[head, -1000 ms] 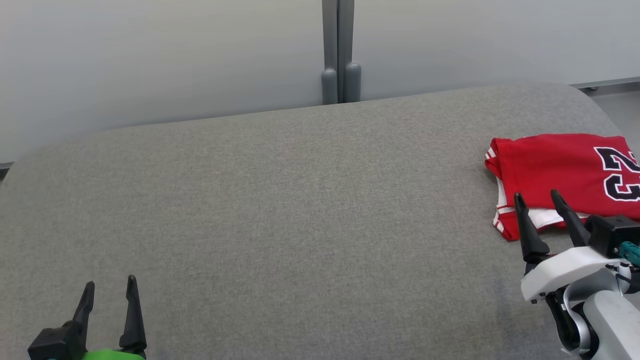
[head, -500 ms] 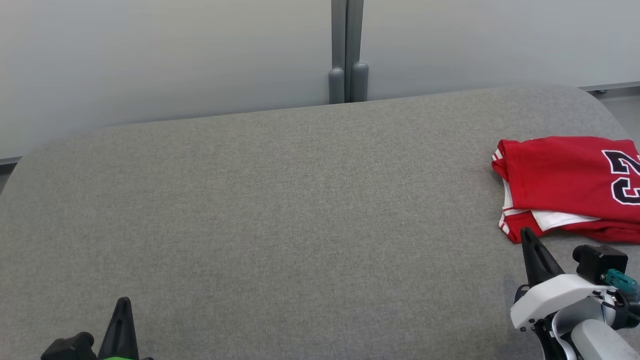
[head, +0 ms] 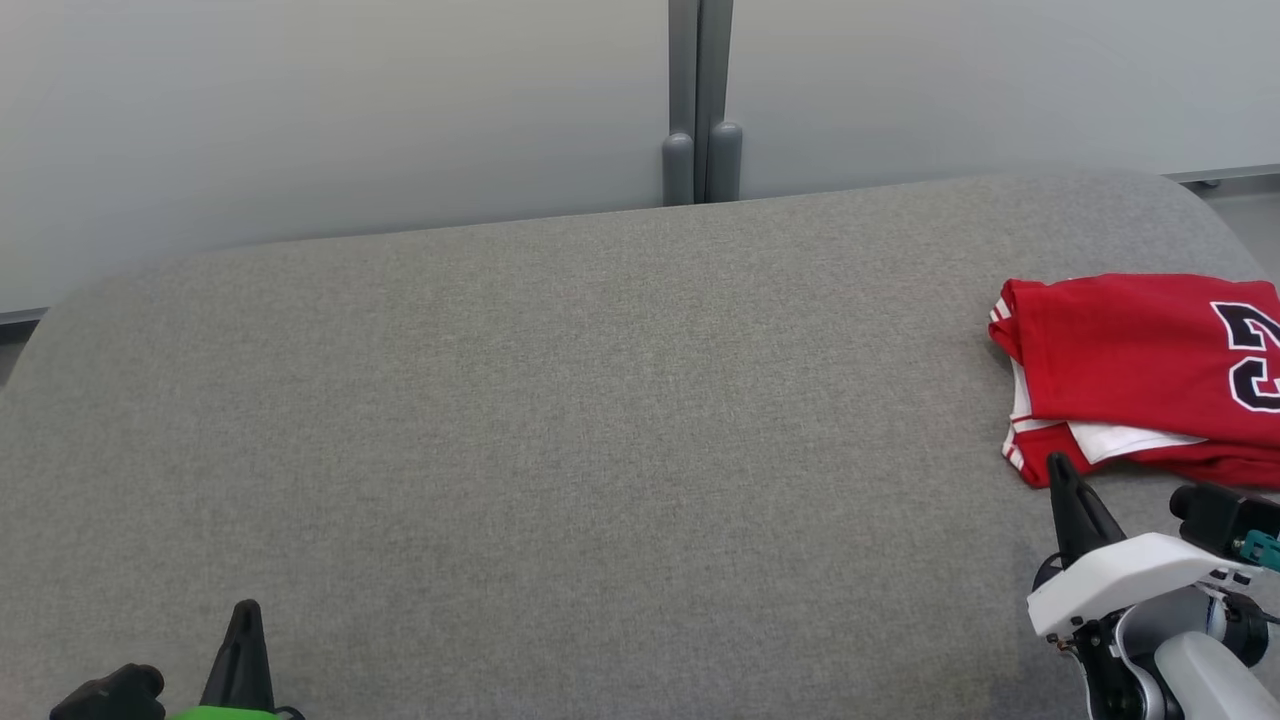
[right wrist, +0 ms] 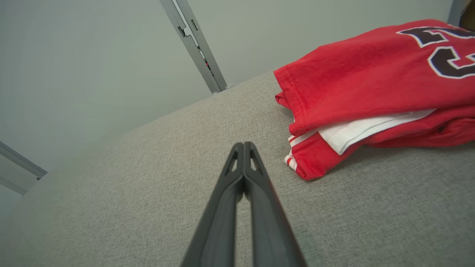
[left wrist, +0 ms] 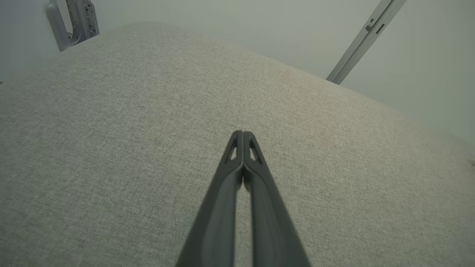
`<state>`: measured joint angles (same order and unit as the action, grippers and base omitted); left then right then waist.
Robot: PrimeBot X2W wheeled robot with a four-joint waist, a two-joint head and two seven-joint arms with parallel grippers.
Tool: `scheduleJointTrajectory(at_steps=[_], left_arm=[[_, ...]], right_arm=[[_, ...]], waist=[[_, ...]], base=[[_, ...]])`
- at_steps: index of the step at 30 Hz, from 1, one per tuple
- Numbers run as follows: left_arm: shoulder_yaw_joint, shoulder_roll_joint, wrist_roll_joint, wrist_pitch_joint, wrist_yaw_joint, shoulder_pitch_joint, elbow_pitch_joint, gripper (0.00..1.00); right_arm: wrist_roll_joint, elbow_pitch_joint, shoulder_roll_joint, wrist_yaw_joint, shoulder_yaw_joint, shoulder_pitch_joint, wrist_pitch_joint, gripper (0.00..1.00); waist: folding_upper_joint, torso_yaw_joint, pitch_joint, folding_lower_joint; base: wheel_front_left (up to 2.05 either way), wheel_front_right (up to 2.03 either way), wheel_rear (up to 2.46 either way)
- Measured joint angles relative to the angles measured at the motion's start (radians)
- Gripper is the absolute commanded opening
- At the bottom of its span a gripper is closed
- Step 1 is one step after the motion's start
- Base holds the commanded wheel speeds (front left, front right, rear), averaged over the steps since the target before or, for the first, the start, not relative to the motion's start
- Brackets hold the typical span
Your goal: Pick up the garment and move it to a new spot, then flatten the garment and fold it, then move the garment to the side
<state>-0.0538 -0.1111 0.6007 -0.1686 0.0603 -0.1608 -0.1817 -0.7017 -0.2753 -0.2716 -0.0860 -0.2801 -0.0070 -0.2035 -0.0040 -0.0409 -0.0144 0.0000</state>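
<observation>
The garment (head: 1130, 350) is a folded red jersey lying flat at the right edge of the head view, at mid-height, with its right portion cut off by the frame. A dark numeral outlined in white shows on its top layer, a white layer shows between the red folds along the lower edge, and red-and-white striped trim marks the lower left corner. In the right wrist view the garment (right wrist: 371, 74) occupies the upper right of the frame. It rests on a grey fabric surface (head: 600, 400). The right gripper (head: 1060, 470) stands in the lower right of the head view, fingers clenched together and grasping nothing; its tip lies just below the garment's lower left corner (the right wrist view shows a strip of bare surface between the tip (right wrist: 243, 144) and the cloth, so there is no contact). The left gripper (head: 246, 610) sits at the lower left corner, well apart from the garment, likewise clenched (left wrist: 242, 133) on nothing, above bare surface. A grey post (head: 700, 100) rises against the pale wall (head: 300, 120) at upper centre.
</observation>
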Motion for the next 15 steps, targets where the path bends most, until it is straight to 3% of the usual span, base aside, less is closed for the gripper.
scheduleJointTrajectory(at_steps=[15], left_arm=[[0.025,0.007,0.158,0.052,-0.031,0.038,-0.016,0.00]], right_arm=[[-0.157,0.002,0.042,0.034,0.067,-0.003,0.056,0.00]], waist=[[0.0000,0.007,0.003,0.0000]], base=[[0.00,0.00,0.00]])
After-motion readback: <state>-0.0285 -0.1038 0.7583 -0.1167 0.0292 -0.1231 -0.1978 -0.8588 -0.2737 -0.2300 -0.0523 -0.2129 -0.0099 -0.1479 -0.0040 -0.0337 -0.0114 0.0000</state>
